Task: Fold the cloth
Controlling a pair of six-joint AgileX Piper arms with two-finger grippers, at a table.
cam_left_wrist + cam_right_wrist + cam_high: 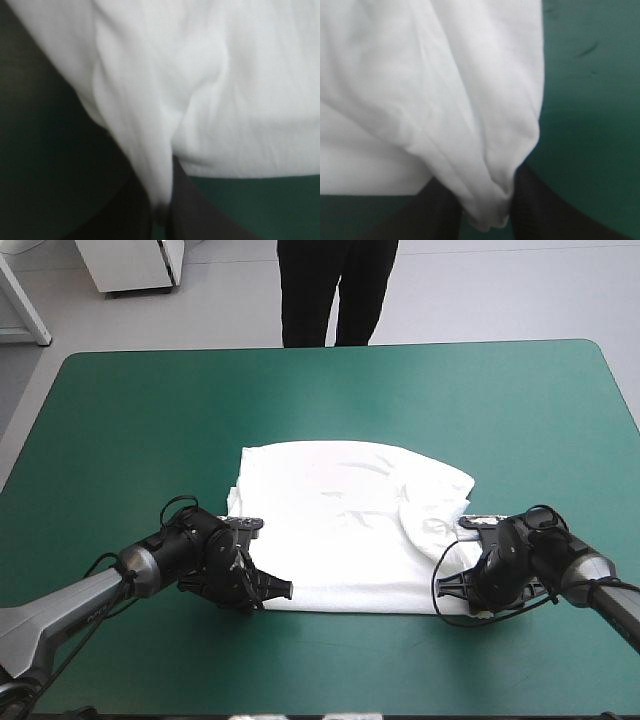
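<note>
The white T-shirt lies as a partly folded bundle on the teal-green table, around the middle and a little toward the near edge. A rounded fold of cloth lies over its right side.

Seen from the shirt's middle in the high view, the left gripper sits at about 8 o'clock, on the near left corner. The right gripper sits at about 4 o'clock, on the near right corner.

In the left wrist view the left gripper has its black fingers all but closed, pinching a ridge of the T-shirt. In the right wrist view the right gripper is closing on a bunched fold of the T-shirt.
</note>
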